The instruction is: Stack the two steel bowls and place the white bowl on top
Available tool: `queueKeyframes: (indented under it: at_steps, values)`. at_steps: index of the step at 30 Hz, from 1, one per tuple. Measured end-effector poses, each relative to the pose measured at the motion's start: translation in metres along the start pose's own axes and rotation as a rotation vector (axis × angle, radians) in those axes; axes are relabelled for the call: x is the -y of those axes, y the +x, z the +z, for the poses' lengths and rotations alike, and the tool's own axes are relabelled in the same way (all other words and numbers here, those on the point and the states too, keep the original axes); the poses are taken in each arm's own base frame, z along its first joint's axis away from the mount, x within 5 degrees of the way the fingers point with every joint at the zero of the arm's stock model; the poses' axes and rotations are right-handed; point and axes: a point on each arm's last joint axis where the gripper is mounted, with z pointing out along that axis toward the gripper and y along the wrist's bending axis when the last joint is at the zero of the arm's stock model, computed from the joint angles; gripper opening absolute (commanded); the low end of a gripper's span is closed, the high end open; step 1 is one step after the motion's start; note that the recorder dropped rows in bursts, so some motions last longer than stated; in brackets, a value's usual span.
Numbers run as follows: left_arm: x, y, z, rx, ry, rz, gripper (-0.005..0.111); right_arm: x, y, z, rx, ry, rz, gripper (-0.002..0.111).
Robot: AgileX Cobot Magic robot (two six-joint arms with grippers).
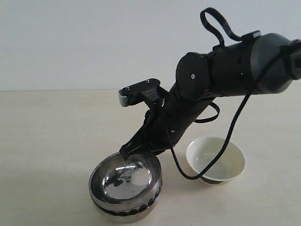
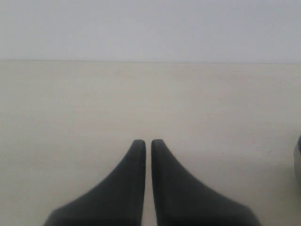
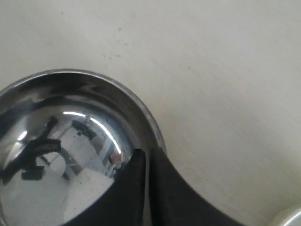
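Note:
The two steel bowls stand nested near the front of the table: the upper steel bowl (image 1: 126, 181) sits inside the dimpled steel bowl (image 1: 124, 213). My right gripper (image 1: 128, 153) is shut on the upper bowl's far rim, one finger inside and one outside, as the right wrist view shows (image 3: 148, 153) on the steel bowl (image 3: 51, 155). The white bowl (image 1: 216, 160) stands upright to the right of the stack, untouched; its rim (image 3: 292, 219) peeks into the right wrist view. My left gripper (image 2: 148, 142) is shut on nothing above bare table and is out of the exterior view.
The pale table (image 1: 47, 132) spreads left and behind the bowls. The right arm's black cable (image 1: 225, 146) hangs down in front of the white bowl. A dark curved edge (image 2: 298, 162) shows at the border of the left wrist view.

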Motion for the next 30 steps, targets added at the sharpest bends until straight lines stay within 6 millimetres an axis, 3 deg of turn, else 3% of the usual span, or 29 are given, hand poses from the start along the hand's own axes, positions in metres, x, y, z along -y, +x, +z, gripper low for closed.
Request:
queueKeyframes:
  at_steps: [7,12,17,23,30]
  values:
    - [0.000,0.000,0.000,0.000,0.000,0.000,0.004,0.001,0.002,0.007,-0.015,0.000,0.003,0.000]
    - [0.000,0.000,0.000,0.000,0.000,0.000,0.004,-0.004,-0.001,-0.011,0.006,-0.011,-0.003,0.000]
    - [0.000,0.000,0.000,0.000,0.000,0.000,0.004,-0.033,0.004,-0.032,-0.048,-0.071,-0.076,0.000]
    - [0.000,0.000,0.000,0.000,0.000,0.000,0.004,-0.081,0.019,-0.035,-0.168,-0.152,-0.202,0.000]
    - [0.000,0.000,0.000,0.000,0.000,0.000,0.004,-0.097,0.024,-0.034,-0.194,-0.156,-0.247,0.000]
